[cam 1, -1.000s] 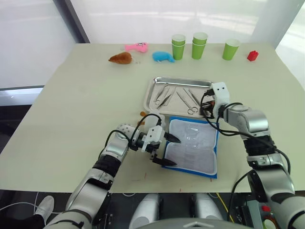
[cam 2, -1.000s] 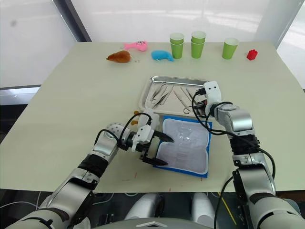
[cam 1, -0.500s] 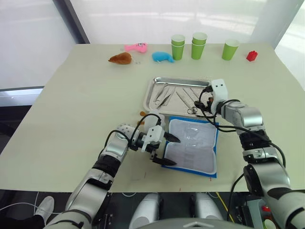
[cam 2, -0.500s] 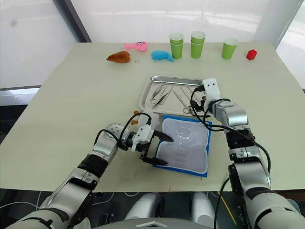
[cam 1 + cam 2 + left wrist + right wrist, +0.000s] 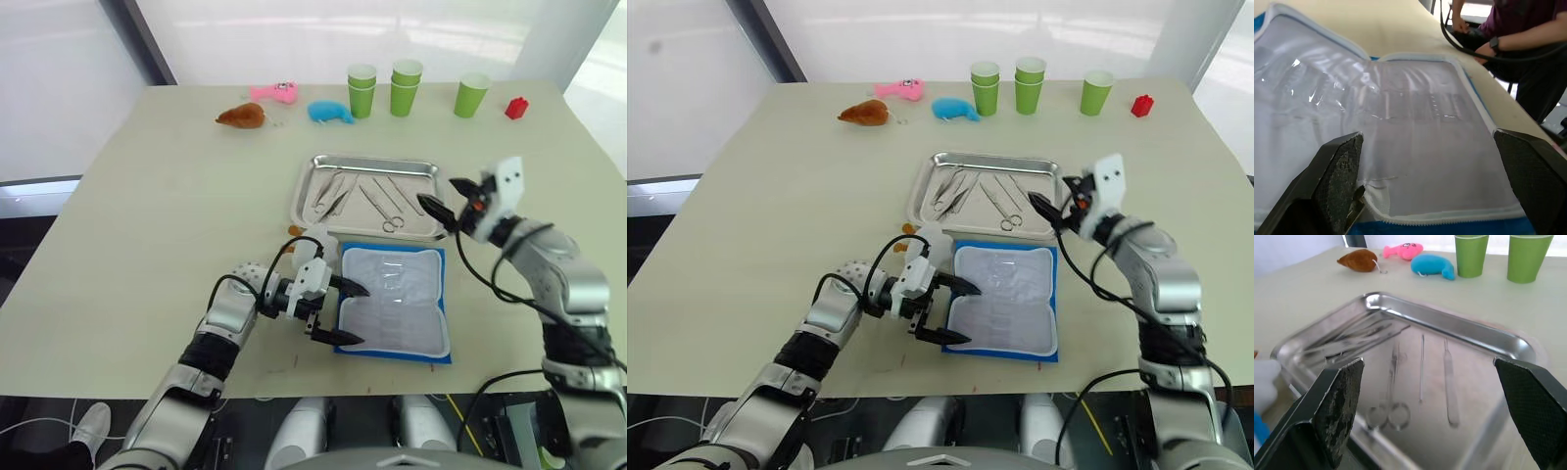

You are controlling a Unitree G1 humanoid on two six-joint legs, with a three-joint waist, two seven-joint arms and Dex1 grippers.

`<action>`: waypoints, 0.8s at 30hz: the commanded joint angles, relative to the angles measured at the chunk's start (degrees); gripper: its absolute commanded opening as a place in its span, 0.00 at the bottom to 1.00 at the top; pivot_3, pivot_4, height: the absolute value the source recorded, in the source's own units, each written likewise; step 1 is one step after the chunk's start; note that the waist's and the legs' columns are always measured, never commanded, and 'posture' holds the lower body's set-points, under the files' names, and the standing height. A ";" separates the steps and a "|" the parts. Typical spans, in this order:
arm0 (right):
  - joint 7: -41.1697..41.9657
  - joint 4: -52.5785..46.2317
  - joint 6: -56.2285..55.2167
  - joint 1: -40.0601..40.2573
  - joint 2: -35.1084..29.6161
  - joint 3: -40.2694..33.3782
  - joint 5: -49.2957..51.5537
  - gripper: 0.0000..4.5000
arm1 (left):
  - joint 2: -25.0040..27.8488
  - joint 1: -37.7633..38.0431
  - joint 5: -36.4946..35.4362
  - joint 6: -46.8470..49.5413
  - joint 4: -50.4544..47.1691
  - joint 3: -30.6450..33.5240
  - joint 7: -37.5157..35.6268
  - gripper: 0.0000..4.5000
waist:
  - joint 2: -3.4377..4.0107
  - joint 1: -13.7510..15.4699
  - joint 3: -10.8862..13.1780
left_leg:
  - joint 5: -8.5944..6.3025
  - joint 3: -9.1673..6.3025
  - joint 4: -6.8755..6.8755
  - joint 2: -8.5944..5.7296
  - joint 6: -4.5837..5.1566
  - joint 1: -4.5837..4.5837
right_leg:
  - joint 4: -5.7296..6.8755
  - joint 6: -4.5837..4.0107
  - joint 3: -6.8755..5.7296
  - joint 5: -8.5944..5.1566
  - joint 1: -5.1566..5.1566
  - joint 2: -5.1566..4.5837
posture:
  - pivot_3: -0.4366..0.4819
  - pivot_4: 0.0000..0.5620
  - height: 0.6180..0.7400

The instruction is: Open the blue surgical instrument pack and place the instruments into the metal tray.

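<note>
Beige table (image 5: 176,196), bright frosted windows (image 5: 323,34), dark post (image 5: 132,39)

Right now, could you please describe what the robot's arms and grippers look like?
Both arms are silver-grey metal segments with black joints and loose black cables. The left gripper and right gripper each have a white housing and two pointed black fingers with textured inner pads.

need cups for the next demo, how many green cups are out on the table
5 by the visible rims: a stack of two, a stack of two beside it, and a single cup, all along the far edge. More may be nested inside.
</note>
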 commanded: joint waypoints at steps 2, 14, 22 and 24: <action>7.06 -6.50 -7.18 6.30 -1.14 -4.45 6.17 0.99 | 1.10 1.19 -7.03 7.05 -11.98 6.60 6.40 1.00 | 0.00 -0.28 0.07 | 0.03 0.01 0.06 0.06 -0.05 -0.15 | 0.09 0.00 0.03 0.00 -0.17 0.02 | 0.48 0.27 1.00; 19.58 -3.12 -14.50 26.11 -10.07 -11.43 9.11 0.99 | 10.42 18.25 -18.51 19.97 -24.25 28.84 21.47 1.00 | 0.06 0.04 0.15 | 0.04 0.04 0.00 0.11 -0.06 0.00 | 0.11 -0.02 0.07 0.02 -0.11 0.05 | 0.48 0.27 1.00; 26.82 1.41 -19.57 34.91 -13.43 -17.01 10.00 0.99 | 14.93 32.83 -11.41 11.87 -19.06 36.23 24.31 1.00 | -0.06 1.32 0.38 | -0.06 0.16 -0.10 0.17 0.08 0.47 | 0.02 -0.05 0.12 0.02 0.37 -0.16 | 0.48 0.27 1.00; 28.85 2.38 -20.40 36.77 -14.17 -18.64 10.66 0.99 | 15.04 35.54 -10.58 10.74 -18.52 37.60 25.23 1.00 | -0.06 1.61 0.39 | -0.06 0.16 -0.09 0.21 0.08 0.48 | 0.02 -0.10 0.12 0.05 0.38 -0.19 | 0.48 0.27 1.00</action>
